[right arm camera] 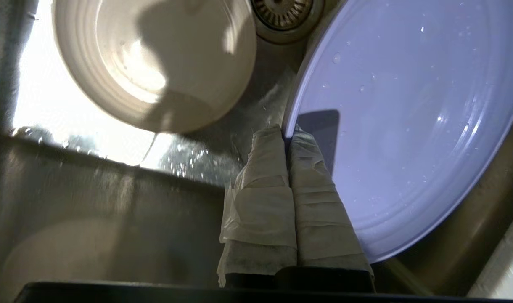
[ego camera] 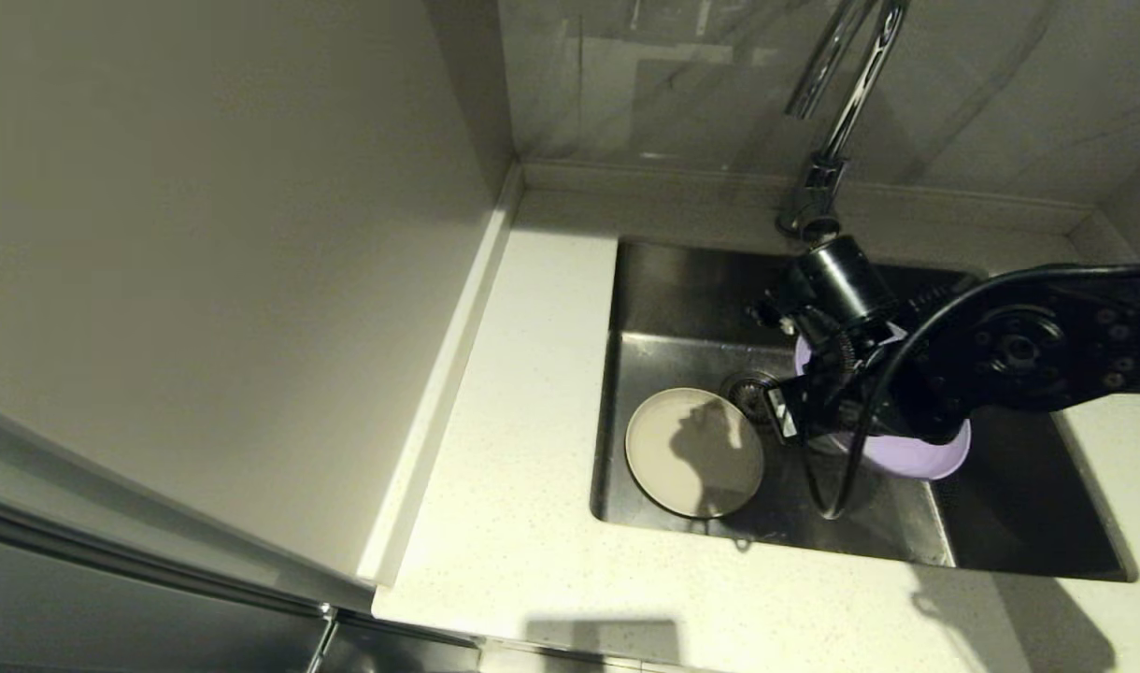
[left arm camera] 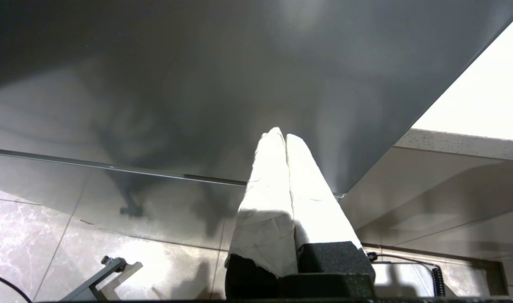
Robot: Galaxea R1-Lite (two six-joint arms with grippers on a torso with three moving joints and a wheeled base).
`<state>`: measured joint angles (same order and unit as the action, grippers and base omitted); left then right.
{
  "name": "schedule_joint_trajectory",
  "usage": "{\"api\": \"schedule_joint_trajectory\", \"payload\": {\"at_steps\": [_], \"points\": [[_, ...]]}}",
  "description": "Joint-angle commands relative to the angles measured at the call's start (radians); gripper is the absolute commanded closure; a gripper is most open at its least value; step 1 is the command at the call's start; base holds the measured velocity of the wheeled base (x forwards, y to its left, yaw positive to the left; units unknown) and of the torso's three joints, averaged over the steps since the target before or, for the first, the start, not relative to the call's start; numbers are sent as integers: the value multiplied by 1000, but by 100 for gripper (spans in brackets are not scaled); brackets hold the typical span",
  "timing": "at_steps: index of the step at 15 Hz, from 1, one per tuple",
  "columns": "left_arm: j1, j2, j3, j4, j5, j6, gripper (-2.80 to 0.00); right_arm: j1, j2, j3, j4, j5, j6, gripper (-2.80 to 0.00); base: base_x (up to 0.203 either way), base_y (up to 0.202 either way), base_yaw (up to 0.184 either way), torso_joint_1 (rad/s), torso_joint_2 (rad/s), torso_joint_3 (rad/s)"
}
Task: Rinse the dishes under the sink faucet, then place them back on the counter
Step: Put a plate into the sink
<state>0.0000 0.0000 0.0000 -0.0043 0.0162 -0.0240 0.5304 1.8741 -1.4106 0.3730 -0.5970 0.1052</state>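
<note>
Right arm reaches in from 3 o'clock over the sink [ego camera: 682,280]. Right gripper [right arm camera: 288,131]: taped fingers [right arm camera: 260,185] pressed together on the rim of the lavender plate [right arm camera: 408,126], pinching its edge. Plate is held tilted above the basin floor, droplets on its face; in the head view it shows at the sink's centre-right, mostly behind the wrist.

Cream plate [ego camera: 693,452] lies flat on the sink bottom at about 8 o'clock from the drain strainer [ego camera: 748,393], its rim just beside the strainer, apart from the lavender plate.

Faucet [ego camera: 836,112] stands at the sink's 12 o'clock edge on the counter [ego camera: 514,523].

Left gripper [left arm camera: 285,136]: fingers closed together, nothing between them, down beside a grey cabinet front [left arm camera: 197,84], above floor tiles [left arm camera: 38,235].
</note>
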Motion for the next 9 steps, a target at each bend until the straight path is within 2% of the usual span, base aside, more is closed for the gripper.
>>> {"api": "schedule_joint_trajectory", "payload": {"at_steps": [1,9], "points": [[0,-2,0,0,1,-1,0,6,114,-34,-24,-15,-5,0,0,0,0,0,0,0],[0,-2,0,0,1,-1,0,5,323,-235,-66,-21,-46,0,0,0,0,0,0,0]]}}
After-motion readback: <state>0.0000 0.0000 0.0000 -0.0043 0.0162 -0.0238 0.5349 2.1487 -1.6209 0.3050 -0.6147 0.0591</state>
